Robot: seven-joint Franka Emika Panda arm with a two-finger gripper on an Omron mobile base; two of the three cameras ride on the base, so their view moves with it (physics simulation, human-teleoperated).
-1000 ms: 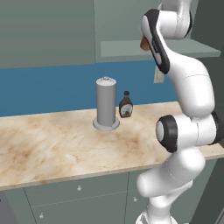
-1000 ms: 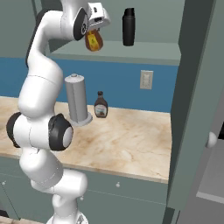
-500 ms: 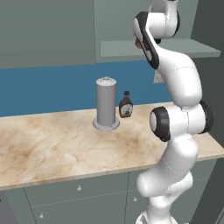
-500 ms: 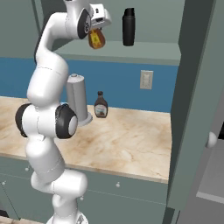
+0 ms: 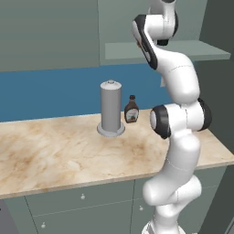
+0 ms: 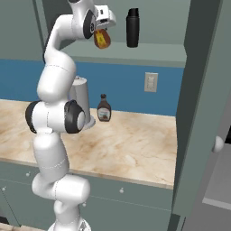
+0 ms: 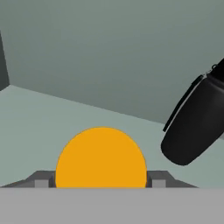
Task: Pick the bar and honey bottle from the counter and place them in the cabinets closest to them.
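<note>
Your end effector (image 6: 103,32) pinches the small amber-orange honey bottle with its yellow label (image 6: 102,39), holding it raised at the open grey-green wall cabinets (image 6: 149,18), just above the front of the plain grey-green shelf (image 6: 153,53). In the hand view, the bottle's rounded orange body (image 7: 101,158) sits between the two dark finger tips (image 7: 42,179), over the pale shelf surface (image 7: 39,122). To its right on the shelf stands a tall black flask (image 6: 132,28), apart from the bottle. Below, on the beige marbled counter (image 5: 59,155), you see a grey cylindrical canister on a round base (image 5: 110,109) and, just right of it, a dark brown bottle with a black cap (image 5: 131,110).
</note>
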